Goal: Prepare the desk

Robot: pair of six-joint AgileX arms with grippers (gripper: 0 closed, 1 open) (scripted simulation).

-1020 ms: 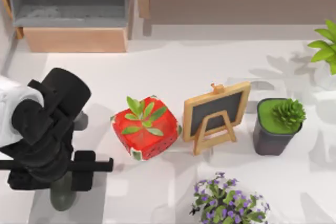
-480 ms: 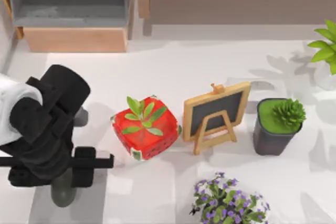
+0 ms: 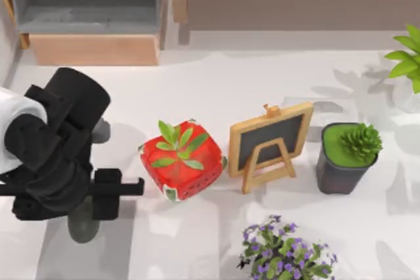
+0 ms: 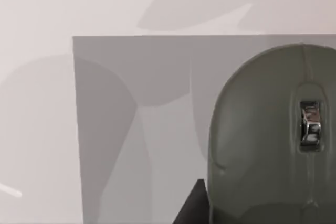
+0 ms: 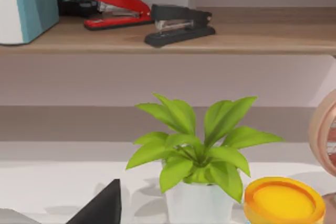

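1. From the top: the left arm point(image 3: 52, 155) hangs over the left side of the table point(image 3: 216, 77), holding a grey-green mouse point(image 3: 84, 226) over a grey mat point(image 3: 115, 250). The mouse has moved along with the arm, so the jaws are gripping. Count the rest: one red pot point(image 3: 182, 160) with a sprig, one little chalkboard point(image 3: 270, 142), one dark succulent pot point(image 3: 345, 157), one purple flower plant point(image 3: 283, 254), and one leafy plant point(image 3: 407, 57) at the right edge.

2. Left wrist: one mouse point(image 4: 273, 140) is held over the mat point(image 4: 136, 129), near its corner, with bare table point(image 4: 37, 24) beyond. A dark finger tip point(image 4: 191, 205) pokes in beside the mouse. The risk, judged from here: a descent off-centre could set the mouse down off the mat, or the grip could slip on its rounded shell.

3. Right wrist: the right arm looks parked, facing a shelf point(image 5: 220, 38) with two staplers, one red point(image 5: 118, 8), one black point(image 5: 178, 23). Below are one leafy plant point(image 5: 197, 153) and one yellow-topped thing point(image 5: 283, 200).
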